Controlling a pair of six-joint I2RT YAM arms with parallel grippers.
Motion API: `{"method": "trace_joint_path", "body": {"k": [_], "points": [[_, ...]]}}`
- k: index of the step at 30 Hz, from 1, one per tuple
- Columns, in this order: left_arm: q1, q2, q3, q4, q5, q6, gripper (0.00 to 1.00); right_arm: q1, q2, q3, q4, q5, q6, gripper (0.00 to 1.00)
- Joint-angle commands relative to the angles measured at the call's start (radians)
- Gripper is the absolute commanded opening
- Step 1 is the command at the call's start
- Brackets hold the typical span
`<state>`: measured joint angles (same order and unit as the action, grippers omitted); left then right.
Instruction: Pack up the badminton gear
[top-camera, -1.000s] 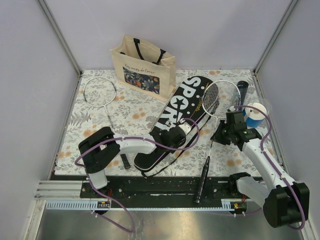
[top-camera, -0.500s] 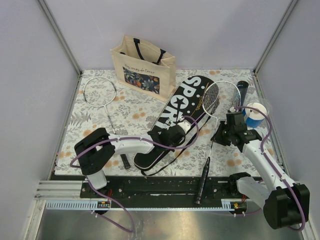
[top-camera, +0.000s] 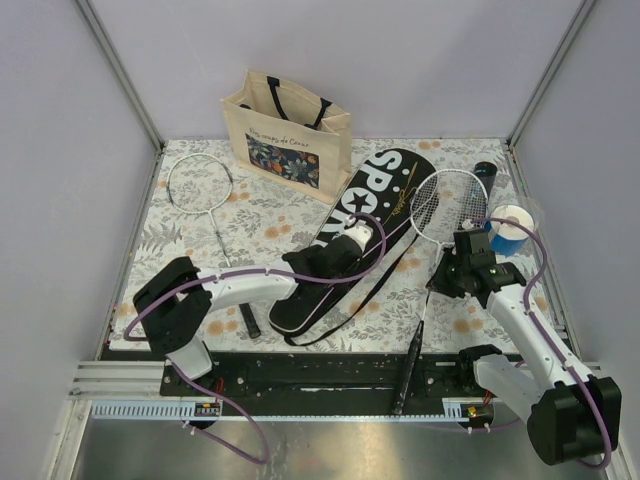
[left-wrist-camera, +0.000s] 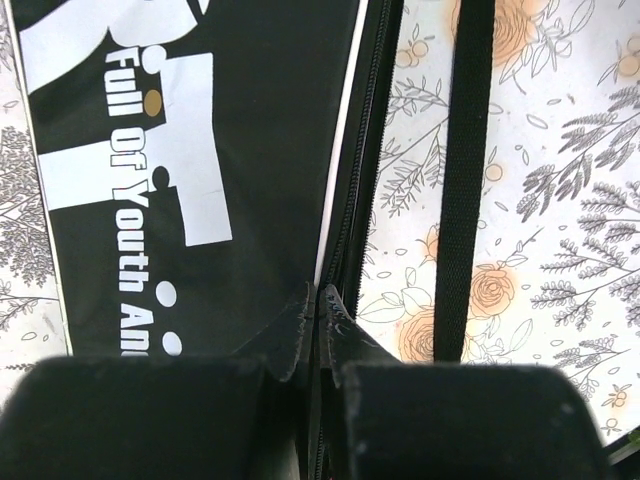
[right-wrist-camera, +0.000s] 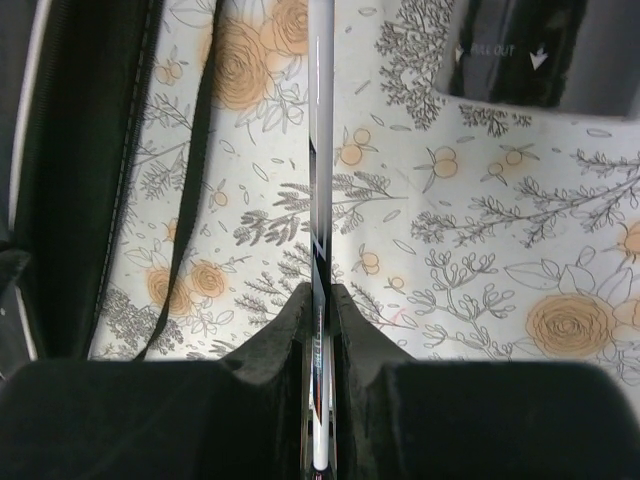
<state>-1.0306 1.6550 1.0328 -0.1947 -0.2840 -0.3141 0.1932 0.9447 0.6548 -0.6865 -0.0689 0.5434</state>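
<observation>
From above, the left hand (top-camera: 352, 245) is clenched on the right-hand edge of the black "SPORT" racket cover (top-camera: 375, 205). The cover lies flat on the floral table (top-camera: 180, 250), running from behind the hand to well ahead of it. The right hand (top-camera: 440, 277) grasps the thin shaft of a racket (top-camera: 447, 200), whose strung head lies ahead of the hand and whose black handle trails behind it. A black tube (top-camera: 485, 172) and a blue-and-white roll (top-camera: 510, 230) sit beyond that hand. A second racket (top-camera: 200, 185) lies far to the left hand's left, and a tote bag stands well beyond that hand.

At the left wrist, the left hand (left-wrist-camera: 318, 300) pinches the racket cover (left-wrist-camera: 250, 150) at its zip edge, with a black strap (left-wrist-camera: 462, 180) just to the right.

At the right wrist, the right hand (right-wrist-camera: 318, 295) grips the racket (right-wrist-camera: 318, 200) shaft.
</observation>
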Motion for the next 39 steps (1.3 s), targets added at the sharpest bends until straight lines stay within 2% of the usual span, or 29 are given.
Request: {"method": "trace_joint_path", "body": {"k": [1,12,21,30,34,37,39], "points": [[0.015,-0.067,0.056,0.009,-0.009,-0.039,0.0,-0.006,-0.001,0.003,-0.031,0.015,0.012,0.0],[0.037,-0.075,0.122,-0.017,-0.015,-0.06,0.0,-0.006,-0.015,-0.015,-0.077,-0.043,0.032,0.0],[0.044,-0.067,0.141,-0.014,-0.029,-0.069,0.0,-0.006,0.042,0.025,-0.131,-0.115,-0.003,0.0],[0.063,-0.047,0.148,0.008,-0.014,-0.082,0.0,-0.006,-0.067,0.083,-0.28,-0.193,-0.013,0.0],[0.07,-0.049,0.135,0.026,0.005,-0.083,0.0,-0.006,-0.061,0.082,-0.393,-0.229,-0.036,0.0],[0.07,-0.049,0.118,0.038,0.054,-0.028,0.0,-0.006,-0.121,0.075,-0.416,-0.232,-0.017,0.0],[0.07,-0.035,0.102,0.047,0.072,0.012,0.15,-0.006,-0.164,0.086,-0.413,-0.215,0.0,0.0]]}}
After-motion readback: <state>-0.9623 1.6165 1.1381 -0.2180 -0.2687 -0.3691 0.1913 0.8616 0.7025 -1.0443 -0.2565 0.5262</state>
